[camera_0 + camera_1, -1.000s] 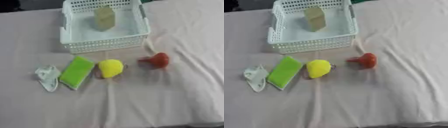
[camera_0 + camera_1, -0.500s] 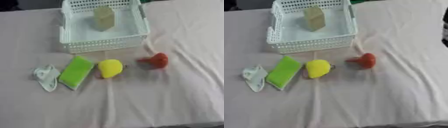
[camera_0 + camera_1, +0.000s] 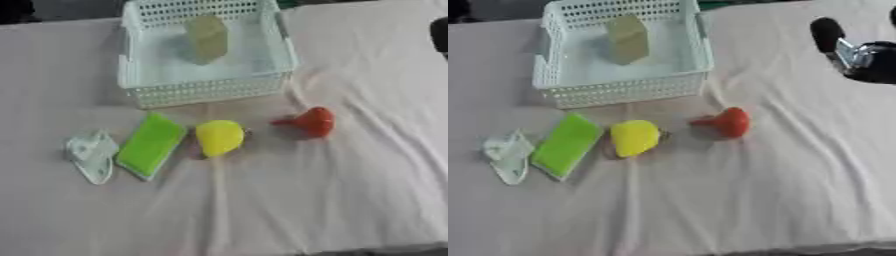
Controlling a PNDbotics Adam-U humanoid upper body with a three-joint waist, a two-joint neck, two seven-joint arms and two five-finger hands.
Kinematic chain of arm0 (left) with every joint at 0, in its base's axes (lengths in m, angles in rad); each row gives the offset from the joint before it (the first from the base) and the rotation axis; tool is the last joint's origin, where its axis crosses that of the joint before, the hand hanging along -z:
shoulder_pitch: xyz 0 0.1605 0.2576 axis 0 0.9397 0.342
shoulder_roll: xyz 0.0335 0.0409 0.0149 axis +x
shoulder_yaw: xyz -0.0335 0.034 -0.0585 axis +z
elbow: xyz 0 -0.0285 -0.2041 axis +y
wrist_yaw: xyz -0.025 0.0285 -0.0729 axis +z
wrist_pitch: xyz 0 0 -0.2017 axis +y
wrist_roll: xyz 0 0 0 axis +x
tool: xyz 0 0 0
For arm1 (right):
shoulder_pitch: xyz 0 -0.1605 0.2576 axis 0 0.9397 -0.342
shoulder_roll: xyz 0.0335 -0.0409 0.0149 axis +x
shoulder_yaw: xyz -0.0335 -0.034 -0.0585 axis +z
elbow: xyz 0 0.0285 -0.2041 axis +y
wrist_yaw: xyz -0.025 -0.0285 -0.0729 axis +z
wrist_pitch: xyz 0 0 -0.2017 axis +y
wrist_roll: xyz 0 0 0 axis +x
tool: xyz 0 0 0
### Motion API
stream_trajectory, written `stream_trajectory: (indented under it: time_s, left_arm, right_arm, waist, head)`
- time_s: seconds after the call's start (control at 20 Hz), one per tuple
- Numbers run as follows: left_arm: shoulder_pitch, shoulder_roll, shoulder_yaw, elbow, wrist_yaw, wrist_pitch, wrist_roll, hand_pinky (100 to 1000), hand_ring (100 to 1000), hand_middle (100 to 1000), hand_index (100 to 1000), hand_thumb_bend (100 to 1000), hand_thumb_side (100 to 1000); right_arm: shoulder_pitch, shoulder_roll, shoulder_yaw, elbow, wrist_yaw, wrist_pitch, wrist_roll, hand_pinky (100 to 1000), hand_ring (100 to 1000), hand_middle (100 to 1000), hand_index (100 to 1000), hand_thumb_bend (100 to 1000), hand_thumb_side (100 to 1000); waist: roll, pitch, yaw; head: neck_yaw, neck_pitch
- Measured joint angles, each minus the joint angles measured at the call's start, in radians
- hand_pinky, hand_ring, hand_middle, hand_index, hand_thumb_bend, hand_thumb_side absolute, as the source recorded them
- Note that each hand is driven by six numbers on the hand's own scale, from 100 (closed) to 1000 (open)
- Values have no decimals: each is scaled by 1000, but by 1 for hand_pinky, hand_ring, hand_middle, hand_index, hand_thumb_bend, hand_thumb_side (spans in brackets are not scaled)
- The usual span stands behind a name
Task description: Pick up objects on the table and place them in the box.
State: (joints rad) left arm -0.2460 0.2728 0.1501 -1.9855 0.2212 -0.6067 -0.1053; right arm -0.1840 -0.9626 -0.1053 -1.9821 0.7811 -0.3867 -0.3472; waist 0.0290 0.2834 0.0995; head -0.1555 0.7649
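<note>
- White mesh box (image 3: 210,90) at upper centre on the tabletop (image 3: 350,200), which is covered in a wrinkled pale cloth.
- Olive-tan block (image 3: 206,37) stands inside the box, toward the back.
- Row below the box: pale translucent item (image 3: 90,154) at left, green flat pad (image 3: 151,145) just beside it, yellow rounded object (image 3: 219,137) at centre, red funnel-like object (image 3: 310,121) to the right, apart from the rest.
- Right robot hand (image 3: 857,52) at right edge, upper part of right eye view, well apart from all objects; fingers cannot tell.
</note>
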Motion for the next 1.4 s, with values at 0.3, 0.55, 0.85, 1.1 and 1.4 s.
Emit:
stream_trajectory:
  time_s: [0.3, 0.55, 0.85, 1.1, 1.4]
  left_arm:
    - [-1, 0, -6, 0, 7, 2, -14, 1000, 989, 953, 978, 147, 1000]
    - [-7, 0, -13, 0, 7, 3, -23, 1000, 989, 954, 974, 145, 1000]
    - [-9, 0, -20, 0, 9, 8, -35, 1000, 988, 951, 963, 144, 1000]
    - [-11, 0, -24, 0, 14, 12, -43, 1000, 987, 947, 954, 142, 1000]
    - [-17, 0, -30, 0, 17, 17, -55, 1000, 986, 943, 941, 140, 1000]
  right_arm:
    - [-28, -67, 76, 0, 9, 14, 165, 856, 895, 861, 967, 428, 1000]
    - [-53, -88, 127, 0, 17, 25, 263, 858, 897, 860, 966, 445, 1000]
    - [-62, -109, 181, 0, 23, 29, 402, 893, 928, 869, 1000, 646, 1000]
    - [-64, -122, 214, 0, -35, 32, 544, 890, 927, 860, 987, 690, 957]
    - [-73, -125, 245, 1, -68, 60, 644, 839, 869, 833, 977, 705, 959]
  waist:
    - [0, 0, 15]
    - [0, 0, 24]
    - [-6, 0, 32]
    - [-8, 0, 37]
    - [-11, 1, 44]
  head:
    - [-14, 0]
    - [-32, 0]
    - [-51, 0]
    - [-62, 0]
    - [-69, 0]
